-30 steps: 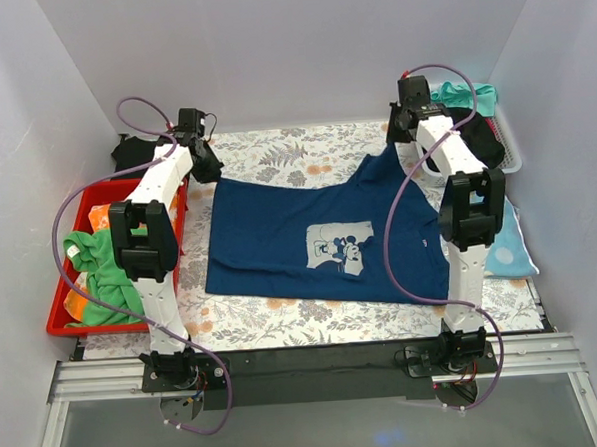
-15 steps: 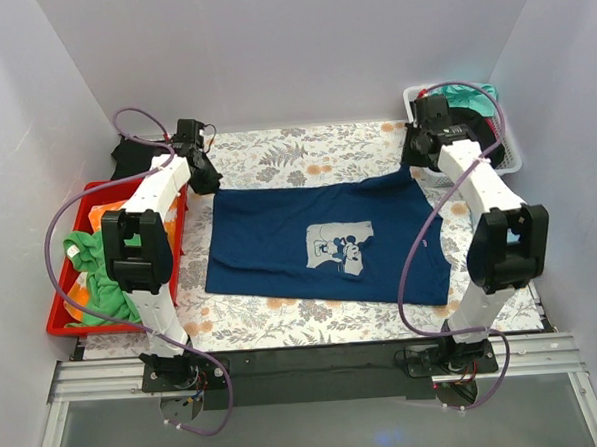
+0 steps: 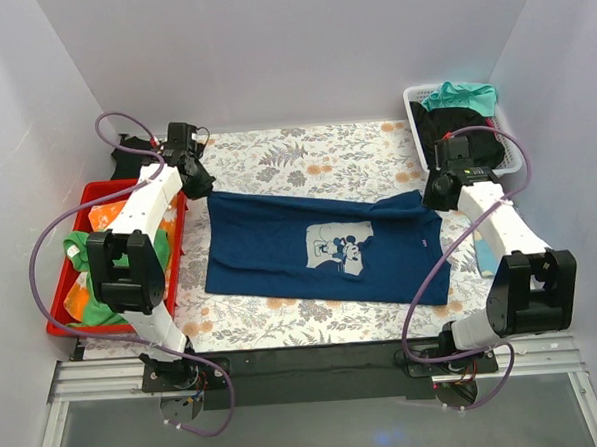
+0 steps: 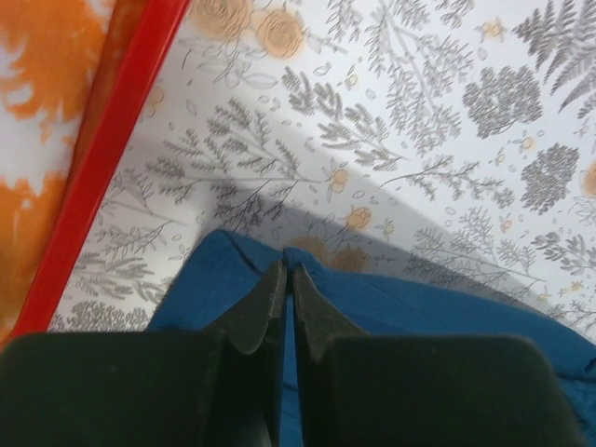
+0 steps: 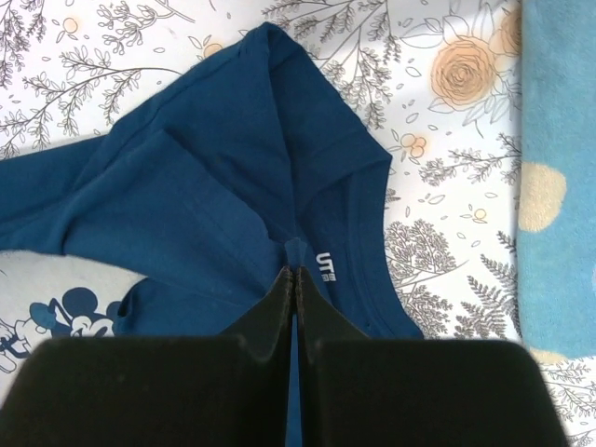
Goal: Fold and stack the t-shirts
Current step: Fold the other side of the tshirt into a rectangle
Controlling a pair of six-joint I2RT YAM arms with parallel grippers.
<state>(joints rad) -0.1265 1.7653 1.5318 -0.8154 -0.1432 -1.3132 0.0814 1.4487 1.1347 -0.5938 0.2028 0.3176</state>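
Navy t-shirt (image 3: 320, 252) lies spread on the floral bench (image 3: 305, 148) between the two arms, mouse print (image 3: 338, 249) upward. From the top view I note the left tool (image 3: 198, 179) at its far left corner, beside the red tray (image 3: 55, 318). The right tool (image 3: 435, 192) is at the far right edge, just in front of the white basket (image 3: 412, 101). Cloth near the right tool is doubled over and wrinkled.

Left wrist view: the tool's fingers (image 4: 265, 307) are pressed together on a blue edge of the shirt, which appears raised a little off the bench. The tray wall runs along the left.

Right wrist view: the fingers (image 5: 275, 307) are clamped on a pinch of fabric by the neck label. A pale blue cloth (image 5: 559, 140) lies apart on the right.

Assessment: folding the far edge over looks to be the step in hand. I would draw both tools toward me at equal height and pace, keeping the edge taut. I would lay it parallel to the near hem and release only once it lies flat.
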